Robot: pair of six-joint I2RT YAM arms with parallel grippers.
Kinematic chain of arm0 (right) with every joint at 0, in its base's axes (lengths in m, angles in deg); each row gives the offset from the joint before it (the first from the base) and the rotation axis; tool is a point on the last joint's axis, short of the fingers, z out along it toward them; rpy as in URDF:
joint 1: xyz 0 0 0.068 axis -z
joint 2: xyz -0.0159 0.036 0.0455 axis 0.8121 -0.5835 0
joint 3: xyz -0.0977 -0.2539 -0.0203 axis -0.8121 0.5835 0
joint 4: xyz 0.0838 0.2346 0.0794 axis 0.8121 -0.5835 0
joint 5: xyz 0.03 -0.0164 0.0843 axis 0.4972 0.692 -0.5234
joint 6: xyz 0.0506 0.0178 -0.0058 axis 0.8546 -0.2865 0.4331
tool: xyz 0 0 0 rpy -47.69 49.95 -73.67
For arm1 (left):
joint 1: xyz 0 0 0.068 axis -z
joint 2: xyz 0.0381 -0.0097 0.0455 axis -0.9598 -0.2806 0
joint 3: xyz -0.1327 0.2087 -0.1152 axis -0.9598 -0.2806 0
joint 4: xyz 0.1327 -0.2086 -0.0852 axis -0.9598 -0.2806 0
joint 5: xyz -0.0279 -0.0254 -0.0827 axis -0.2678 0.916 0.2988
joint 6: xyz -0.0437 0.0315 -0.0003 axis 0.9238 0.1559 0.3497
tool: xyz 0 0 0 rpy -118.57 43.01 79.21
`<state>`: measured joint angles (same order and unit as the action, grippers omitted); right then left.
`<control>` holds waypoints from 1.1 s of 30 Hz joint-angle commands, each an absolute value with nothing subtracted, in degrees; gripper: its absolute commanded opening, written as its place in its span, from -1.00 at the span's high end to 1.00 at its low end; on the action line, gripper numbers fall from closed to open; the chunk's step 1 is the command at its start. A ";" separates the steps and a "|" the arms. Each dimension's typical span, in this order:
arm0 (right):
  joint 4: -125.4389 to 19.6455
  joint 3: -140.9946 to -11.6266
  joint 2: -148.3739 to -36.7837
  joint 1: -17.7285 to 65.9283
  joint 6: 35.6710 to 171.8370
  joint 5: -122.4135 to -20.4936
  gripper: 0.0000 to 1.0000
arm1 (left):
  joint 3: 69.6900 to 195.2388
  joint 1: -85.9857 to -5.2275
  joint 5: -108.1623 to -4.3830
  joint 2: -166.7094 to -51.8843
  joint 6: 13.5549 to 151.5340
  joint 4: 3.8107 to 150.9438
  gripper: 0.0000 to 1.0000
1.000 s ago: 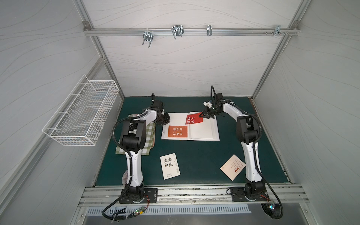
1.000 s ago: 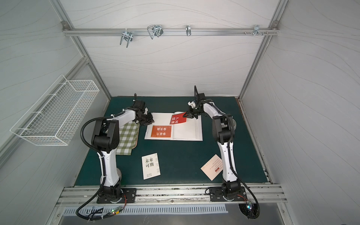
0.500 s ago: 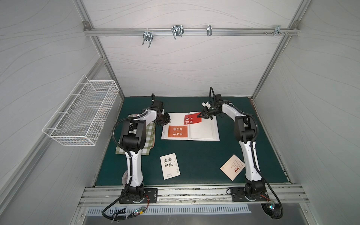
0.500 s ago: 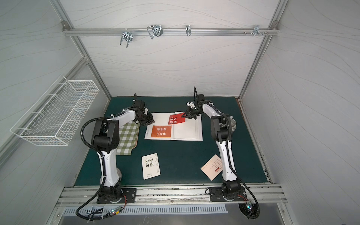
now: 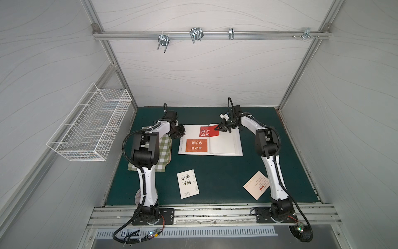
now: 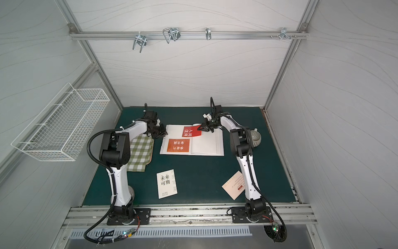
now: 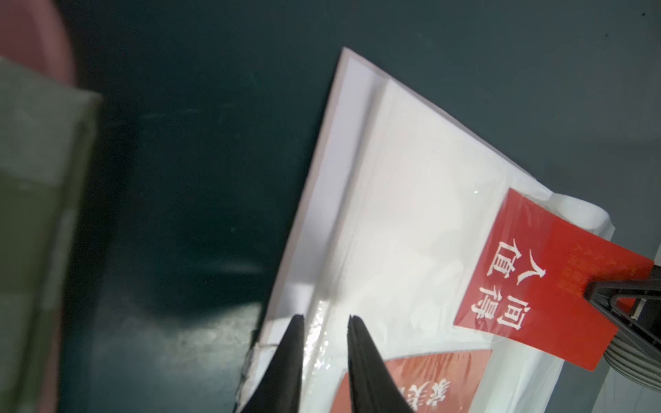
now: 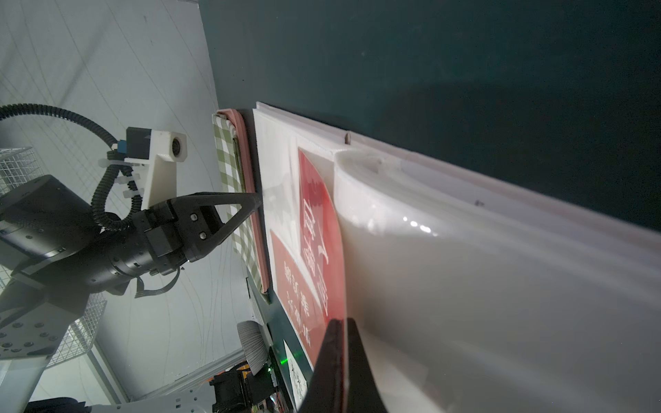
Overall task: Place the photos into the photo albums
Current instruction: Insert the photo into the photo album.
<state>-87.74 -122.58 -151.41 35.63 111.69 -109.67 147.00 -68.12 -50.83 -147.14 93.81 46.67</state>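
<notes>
**Red card (image 5: 207, 132) partly in the upper sleeve of the album (image 5: 226, 144), centre of frame.**
Right jaws pinch the card's right corner; left jaws, slightly spread, sit at the album's left edge. Best slid leftward, low and flat, square to the sleeve mouth.

Flat item (image 5: 165, 151) left of album (image 5: 224, 146); cup (image 6: 255, 140) right.
</notes>
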 commanded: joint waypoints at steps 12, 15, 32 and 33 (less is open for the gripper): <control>-86.80 -124.20 -149.72 34.26 110.95 -103.15 0.39 | 148.59 -68.68 -50.75 -148.73 94.33 46.29 0.48; -87.53 -123.02 -147.87 34.35 110.00 -100.85 0.30 | 148.52 -68.65 -50.88 -149.11 94.42 46.28 0.48; -89.26 -117.99 -142.86 36.54 107.91 -97.29 0.50 | 148.23 -68.69 -50.30 -149.01 95.12 46.74 0.48; -89.58 -117.87 -142.74 36.61 107.47 -96.97 0.57 | 148.22 -68.70 -50.24 -149.05 95.17 46.76 0.48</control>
